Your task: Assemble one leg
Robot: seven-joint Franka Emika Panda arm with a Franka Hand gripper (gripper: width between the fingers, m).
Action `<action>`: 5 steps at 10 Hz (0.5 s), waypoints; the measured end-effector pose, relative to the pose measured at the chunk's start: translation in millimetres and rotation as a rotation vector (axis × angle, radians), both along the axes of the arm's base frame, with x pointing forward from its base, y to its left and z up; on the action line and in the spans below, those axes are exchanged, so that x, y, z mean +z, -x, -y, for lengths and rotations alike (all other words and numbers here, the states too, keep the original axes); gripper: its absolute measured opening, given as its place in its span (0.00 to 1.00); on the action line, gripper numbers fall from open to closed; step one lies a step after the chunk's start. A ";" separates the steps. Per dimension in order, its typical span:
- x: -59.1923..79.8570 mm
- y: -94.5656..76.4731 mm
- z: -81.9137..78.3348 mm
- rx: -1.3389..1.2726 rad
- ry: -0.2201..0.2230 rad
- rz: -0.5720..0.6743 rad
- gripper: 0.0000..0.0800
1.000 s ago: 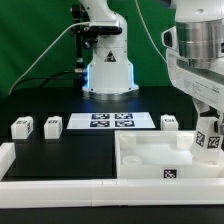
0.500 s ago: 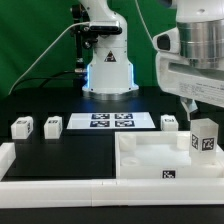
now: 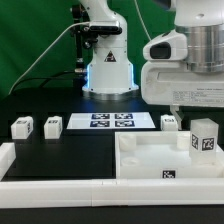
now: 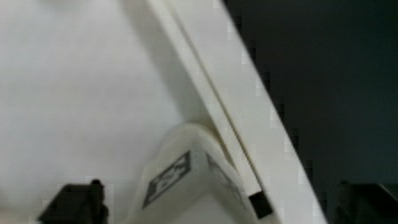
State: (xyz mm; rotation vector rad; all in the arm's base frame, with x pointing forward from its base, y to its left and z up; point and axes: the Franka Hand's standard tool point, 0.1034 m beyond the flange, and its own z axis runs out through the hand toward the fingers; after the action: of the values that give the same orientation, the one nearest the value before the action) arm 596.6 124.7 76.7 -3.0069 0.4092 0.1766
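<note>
A leg (image 3: pixel 203 137), a small white block with a tag on its face, stands upright at the near right corner of the large white tray-like piece (image 3: pixel 145 157). My gripper (image 3: pixel 180 108) hangs above and slightly to the exterior view's left of it, not touching. In the wrist view the leg (image 4: pixel 192 168) lies below, between my fingers (image 4: pixel 71 204), which stand wide apart with nothing held; the gripper (image 4: pixel 217 206) is open.
Three more legs lie on the black table: two at the exterior view's left (image 3: pixel 20 128) (image 3: pixel 53 125) and one behind the tray-like piece (image 3: pixel 170 121). The marker board (image 3: pixel 110 121) lies in the middle. A white rim (image 3: pixel 40 180) runs along the front.
My gripper has let go of the leg, moving toward the exterior view's left. The leg stays standing at the corner.
</note>
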 end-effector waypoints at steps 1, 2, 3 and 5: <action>-0.9 -0.4 2.3 0.141 -0.003 0.018 0.81; -1.2 -1.0 3.6 0.251 -0.002 0.034 0.81; -1.4 -2.0 4.8 0.326 0.006 0.047 0.81; -3.9 -2.8 12.0 0.539 -0.011 0.072 0.81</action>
State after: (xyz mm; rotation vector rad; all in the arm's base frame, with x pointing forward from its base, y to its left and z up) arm 599.4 112.7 72.8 -3.0244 -0.4149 0.1075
